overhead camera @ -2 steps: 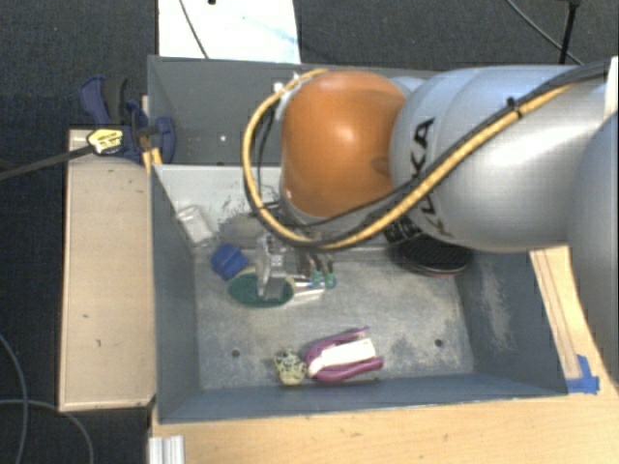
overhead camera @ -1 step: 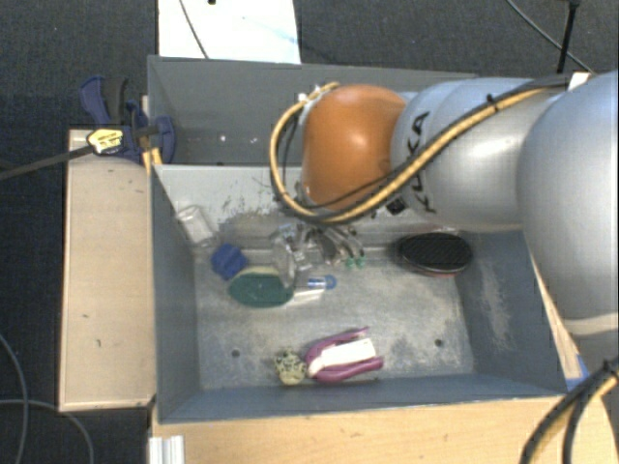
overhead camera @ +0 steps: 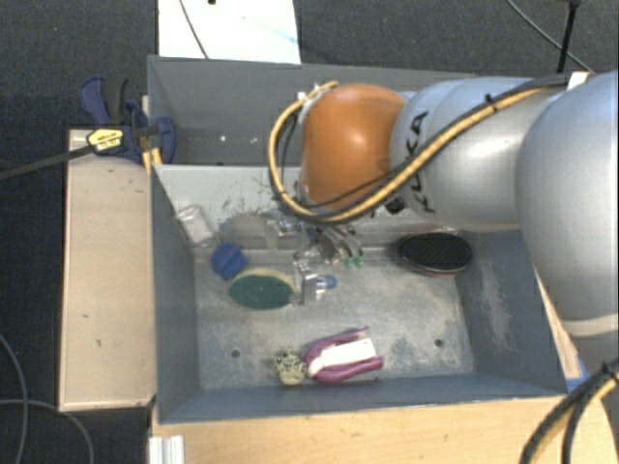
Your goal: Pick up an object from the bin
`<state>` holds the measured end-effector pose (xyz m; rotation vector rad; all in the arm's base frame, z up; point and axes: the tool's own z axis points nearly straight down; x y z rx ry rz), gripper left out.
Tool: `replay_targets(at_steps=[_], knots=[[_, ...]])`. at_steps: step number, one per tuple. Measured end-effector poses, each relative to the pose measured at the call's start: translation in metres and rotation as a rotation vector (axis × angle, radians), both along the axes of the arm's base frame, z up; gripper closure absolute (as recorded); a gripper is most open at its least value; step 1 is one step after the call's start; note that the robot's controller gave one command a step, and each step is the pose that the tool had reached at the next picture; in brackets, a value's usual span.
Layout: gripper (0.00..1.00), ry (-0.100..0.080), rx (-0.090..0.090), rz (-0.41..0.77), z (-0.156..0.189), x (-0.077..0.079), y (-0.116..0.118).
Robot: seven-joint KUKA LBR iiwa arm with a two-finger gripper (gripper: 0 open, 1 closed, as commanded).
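Observation:
My gripper (overhead camera: 313, 264) hangs low in the middle of the bin, under the arm's orange cover. Its tip is just right of a dark green round disc (overhead camera: 259, 290) lying flat on the floor. A small blue bit (overhead camera: 329, 282) shows right beside the tip, and a small green bit (overhead camera: 354, 257) lies just to its right. A blue block (overhead camera: 227, 260) sits to the upper left of the disc. Nothing is visibly held.
A clear plastic cup (overhead camera: 193, 223) lies by the left wall. A black oval lid (overhead camera: 432, 253) rests at the right, partly under the arm. Near the front wall lie a purple and white object (overhead camera: 344, 358) and a small speckled ball (overhead camera: 288, 367).

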<state>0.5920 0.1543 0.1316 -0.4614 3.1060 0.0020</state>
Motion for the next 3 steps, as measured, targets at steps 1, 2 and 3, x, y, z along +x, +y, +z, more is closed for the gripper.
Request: replay_targets(at_steps=[1, 2, 3], knots=[[0.00, 0.005, -0.001, -0.074, -0.064, -0.017, 0.024], [1.00, 0.000, 0.000, -0.080, -0.061, -0.015, 0.023], [1.00, -0.009, 0.002, -0.065, 0.053, -0.007, 0.028]])
